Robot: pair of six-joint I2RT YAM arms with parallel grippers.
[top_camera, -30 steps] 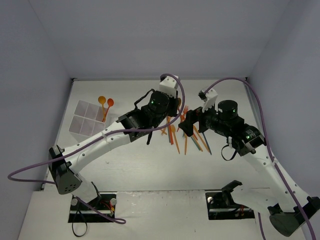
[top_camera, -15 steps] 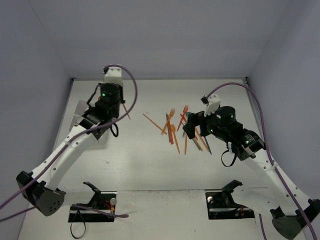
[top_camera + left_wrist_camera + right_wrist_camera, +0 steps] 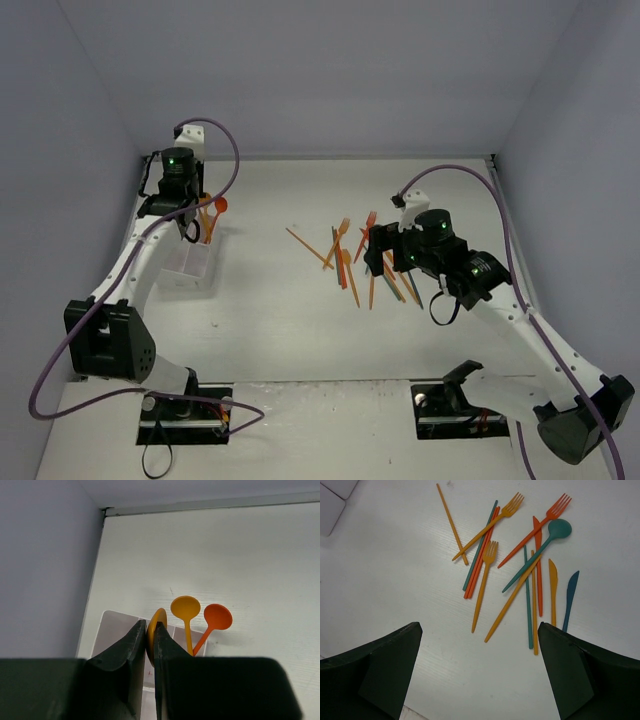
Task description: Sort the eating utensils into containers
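My left gripper (image 3: 149, 626) is shut on the bowl of a yellow-orange spoon (image 3: 157, 621), held over the white compartment box, the containers (image 3: 116, 630). Two spoons stand in a far compartment, one yellow (image 3: 185, 608) and one orange (image 3: 218, 617). From above, the left gripper (image 3: 188, 226) hangs at the far left over the containers (image 3: 188, 272). The other eating utensils (image 3: 520, 565), orange, red and teal forks, knives, sticks and a teal spoon (image 3: 560, 528), lie in a loose pile mid-table. My right gripper (image 3: 480, 680) is open and empty over the right part of the pile (image 3: 350, 258).
The side wall (image 3: 45, 565) stands right beside the box on the left, and the back wall runs behind it. One orange stick (image 3: 305, 246) lies apart at the left of the pile. Both arms' cables loop above the table.
My left arm has swung from the middle pile to the far left, carrying the spoon over the box. The right arm has shifted slightly, its gripper still open over the pile.
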